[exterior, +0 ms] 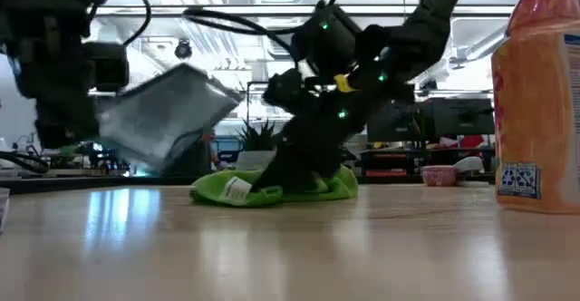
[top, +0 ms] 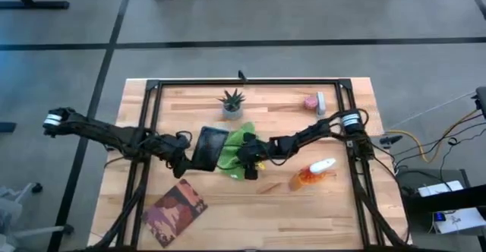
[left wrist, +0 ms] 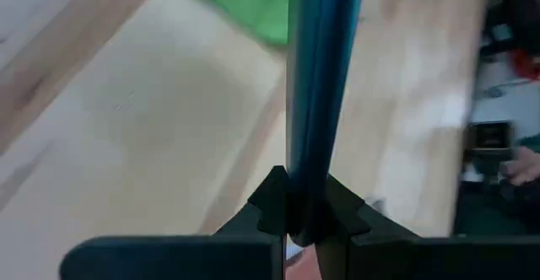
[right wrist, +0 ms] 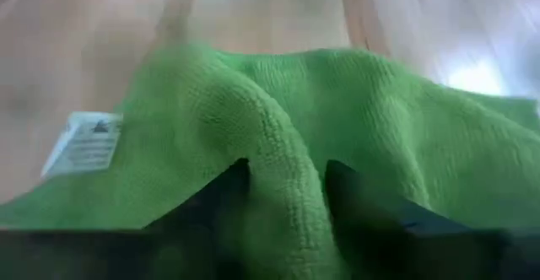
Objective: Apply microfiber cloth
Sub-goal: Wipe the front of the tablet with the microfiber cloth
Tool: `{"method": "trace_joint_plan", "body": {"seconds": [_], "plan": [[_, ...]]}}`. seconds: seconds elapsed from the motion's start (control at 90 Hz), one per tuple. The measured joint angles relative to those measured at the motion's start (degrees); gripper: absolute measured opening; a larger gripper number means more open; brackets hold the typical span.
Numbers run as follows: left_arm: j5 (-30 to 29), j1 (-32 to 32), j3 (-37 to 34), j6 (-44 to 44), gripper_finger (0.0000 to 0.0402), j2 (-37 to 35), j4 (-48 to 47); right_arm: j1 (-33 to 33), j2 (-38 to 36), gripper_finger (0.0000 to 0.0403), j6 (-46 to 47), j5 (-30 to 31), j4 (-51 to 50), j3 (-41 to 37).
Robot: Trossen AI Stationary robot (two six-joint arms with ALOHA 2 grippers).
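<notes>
Centre of frame, on the desk (top: pixel 304 206): microfiber cloth (top: pixel 237 147), a fold pinched in the right tool (right wrist: pixel 285 197). Left tool (left wrist: pixel 291 217) clamped on a tilted, raised dark tablet (top: pixel 209 147).

The microfiber cloth (top: pixel 237 150) is bright lime green with a white label. The tablet (top: pixel 209 147) is dark, nearly black. A booklet (top: pixel 175 211) shows a brown and maroon mottled pattern. The spray bottle (top: pixel 310 175) is orange with a white head. The table (top: pixel 273 206) is pale striped wood.
</notes>
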Motion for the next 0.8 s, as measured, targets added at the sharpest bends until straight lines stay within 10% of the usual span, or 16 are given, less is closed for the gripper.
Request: {"method": "trace_joint_plan", "body": {"seconds": [0.267,0.5,0.8], "plan": [[-0.25,0.47,-0.02,-0.05,0.0009,1.35,-1.64,1.18,-2.41,0.0009,-1.64,0.56,-6.74,0.13],[1.55,0.76,-0.02,-5.49,0.0009,5.14,2.95,4.99,-12.65,0.0002,-5.38,12.48,-19.35,-0.2],[3.62,1.41,-0.17,-7.55,0.0008,9.9,16.33,8.74,-16.93,0.0001,-15.53,19.48,-4.19,-0.2]]}}
